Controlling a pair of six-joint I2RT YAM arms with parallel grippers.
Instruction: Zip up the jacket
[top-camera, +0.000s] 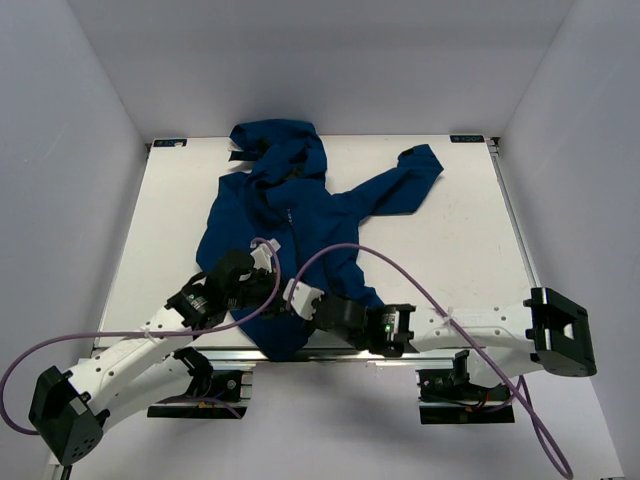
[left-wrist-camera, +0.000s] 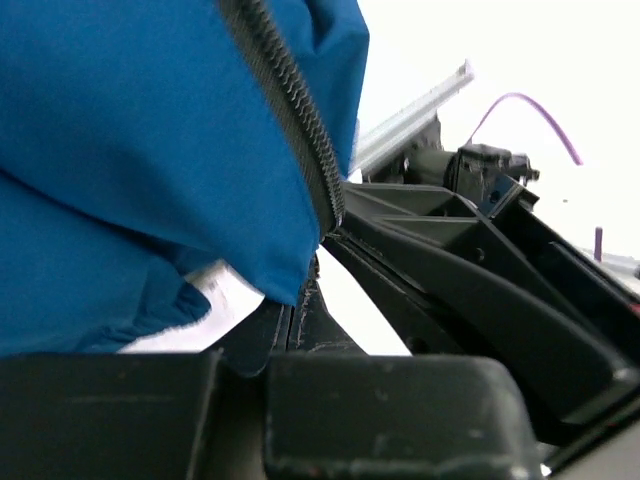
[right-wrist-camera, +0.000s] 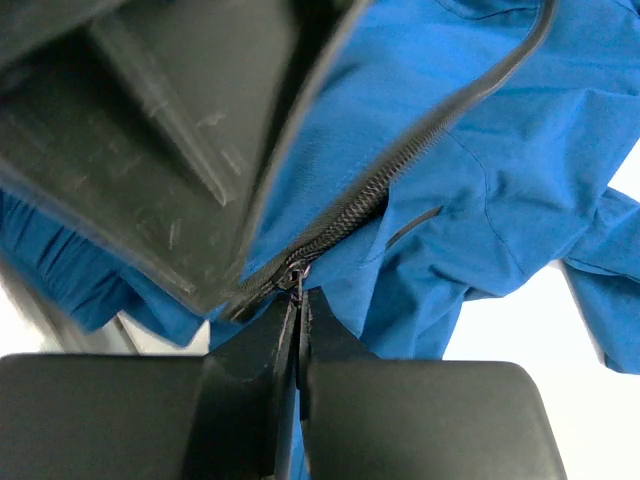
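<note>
Jacket (top-camera: 290, 215) and both grippers, seen from overhead and from each wrist. Your left gripper (top-camera: 266, 266) and right gripper (top-camera: 293, 293) meet over the jacket's lower hem. The rest of the blue cloth spreads away from them across the white table (top-camera: 450, 250), with the hood at the far end from the tips. One sleeve reaches off well beyond your right gripper's side.

Left wrist view: your left gripper (left-wrist-camera: 300, 318) has its jaws pressed together, and a fold of blue cloth is pinched between them. The zipper (left-wrist-camera: 290, 110) runs up and away from the tips along the edge of that fold. The black body of your other gripper sits just beside it on the right.

Right wrist view: your right gripper (right-wrist-camera: 297, 305) is likewise closed tight. The lower end of the zipper (right-wrist-camera: 400, 165) is caught at its fingertips, and the dark teeth climb away from the tips towards the upper right. Blue cloth lies on both sides of that line. Your left gripper's black body crowds in just above and left of the tips.
</note>
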